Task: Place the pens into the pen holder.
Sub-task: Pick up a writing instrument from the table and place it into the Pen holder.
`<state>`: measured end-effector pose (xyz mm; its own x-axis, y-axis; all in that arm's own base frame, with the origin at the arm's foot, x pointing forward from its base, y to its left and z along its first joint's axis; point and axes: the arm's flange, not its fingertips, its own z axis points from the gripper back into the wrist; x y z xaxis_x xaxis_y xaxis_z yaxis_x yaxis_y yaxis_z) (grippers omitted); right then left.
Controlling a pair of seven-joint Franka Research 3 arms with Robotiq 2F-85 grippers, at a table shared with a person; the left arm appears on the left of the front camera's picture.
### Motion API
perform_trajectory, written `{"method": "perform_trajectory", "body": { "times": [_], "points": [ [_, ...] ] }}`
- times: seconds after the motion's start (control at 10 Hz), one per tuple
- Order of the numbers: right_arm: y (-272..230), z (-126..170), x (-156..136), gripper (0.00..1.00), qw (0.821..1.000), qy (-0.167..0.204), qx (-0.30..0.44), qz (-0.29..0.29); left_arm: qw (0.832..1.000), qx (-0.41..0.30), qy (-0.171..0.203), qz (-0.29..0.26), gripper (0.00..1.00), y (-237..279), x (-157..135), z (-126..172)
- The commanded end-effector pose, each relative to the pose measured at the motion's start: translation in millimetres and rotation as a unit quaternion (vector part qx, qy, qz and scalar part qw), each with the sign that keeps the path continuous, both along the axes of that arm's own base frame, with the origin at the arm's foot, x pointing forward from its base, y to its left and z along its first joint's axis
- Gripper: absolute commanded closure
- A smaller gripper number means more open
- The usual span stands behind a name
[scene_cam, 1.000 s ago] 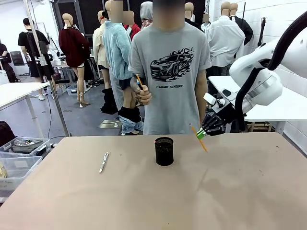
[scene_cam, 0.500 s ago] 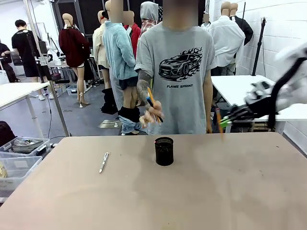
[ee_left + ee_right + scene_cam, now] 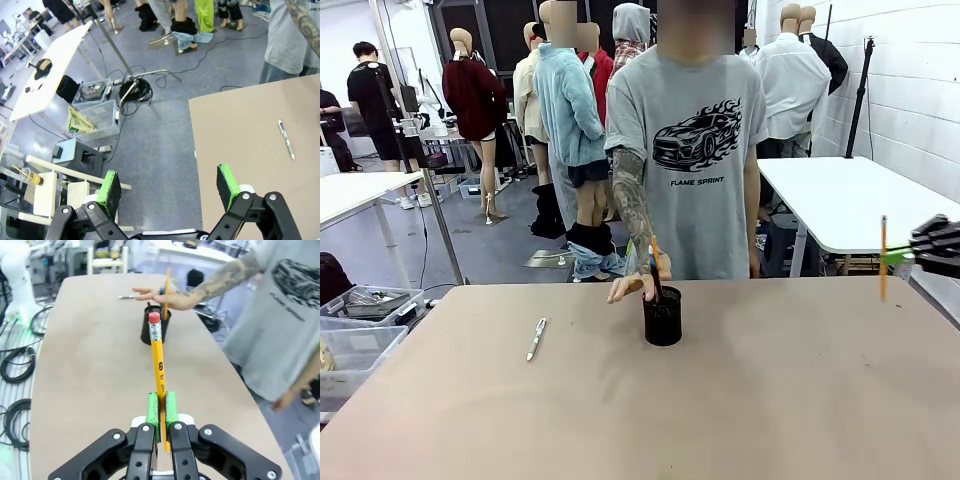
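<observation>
Our right arm's fingers are clamped on the orange-yellow pencil, held upright well out at three o'clock from the black mesh pen holder. A person's hand holds the blue-tipped pen at the holder's mouth. The silvery-white pen lies on the surface at the holder's nine o'clock. Our left arm's fingers stand apart, holding nothing.

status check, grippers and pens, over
Left gripper open, empty. Right gripper shut on pencil, away from pen holder. Person's hand over holder with a pen. Silvery pen on table.
</observation>
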<state>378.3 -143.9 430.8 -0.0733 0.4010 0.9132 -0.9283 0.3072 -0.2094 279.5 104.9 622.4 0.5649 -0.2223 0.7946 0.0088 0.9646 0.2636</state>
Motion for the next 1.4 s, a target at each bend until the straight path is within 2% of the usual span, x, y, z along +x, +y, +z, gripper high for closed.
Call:
{"method": "perform_trajectory", "body": {
  "times": [0.0, 0.2, 0.3, 0.4, 0.6, 0.7, 0.8, 0.9, 1.0, 1.2, 1.3],
  "points": [
    [15.5, -11.0, -29.1, 1.00, 0.998, -0.032, 0.016, -0.054, 1.000, -0.001, -0.003, 0.001, 0.00, 0.5, 1.3, 0.1],
    [26.1, -18.3, -33.8, 1.00, 0.997, -0.027, 0.025, -0.068, 1.000, -0.001, -0.003, 0.001, 0.00, 0.5, 1.3, 0.1],
    [33.2, -18.2, -27.4, 1.00, 0.997, -0.036, 0.018, -0.062, 1.000, -0.001, -0.003, 0.001, 0.00, 0.5, 1.3, 0.1],
    [40.7, -21.4, -16.2, 1.00, 0.998, -0.022, 0.007, -0.061, 1.000, -0.001, -0.003, 0.001, 0.00, 0.5, 1.3, 0.1],
    [58.7, -23.8, 5.8, 1.00, 0.999, -0.023, 0.008, -0.045, 1.000, -0.001, -0.003, 0.001, 0.00, 0.5, 1.3, 0.1],
    [65.9, -19.4, 14.7, 1.00, 0.999, -0.035, 0.015, -0.033, 1.000, -0.001, -0.003, 0.001, 0.00, 0.5, 1.3, 0.1],
    [82.9, -11.5, 28.0, 1.00, 0.999, -0.051, 0.015, -0.005, 1.000, -0.001, -0.003, 0.001, 0.00, 0.5, 1.3, 0.1],
    [102.6, -4.1, 44.5, 1.00, 0.998, -0.050, 0.029, 0.020, 1.000, -0.001, -0.003, 0.001, 0.00, 0.5, 1.3, 0.1],
    [127.2, 1.1, 62.1, 1.00, 0.996, -0.075, 0.030, 0.049, 1.000, -0.001, -0.003, 0.001, 0.00, 0.5, 1.3, 0.1],
    [181.3, 14.8, 97.7, 1.00, 0.990, -0.117, 0.050, 0.065, 1.000, -0.001, -0.003, 0.001, 0.00, 0.5, 1.3, 0.1],
    [211.8, 18.7, 123.9, 1.00, 0.989, -0.116, 0.047, 0.082, 1.000, -0.001, -0.003, 0.001, 0.00, 0.5, 1.3, 0.1]
  ]
}}
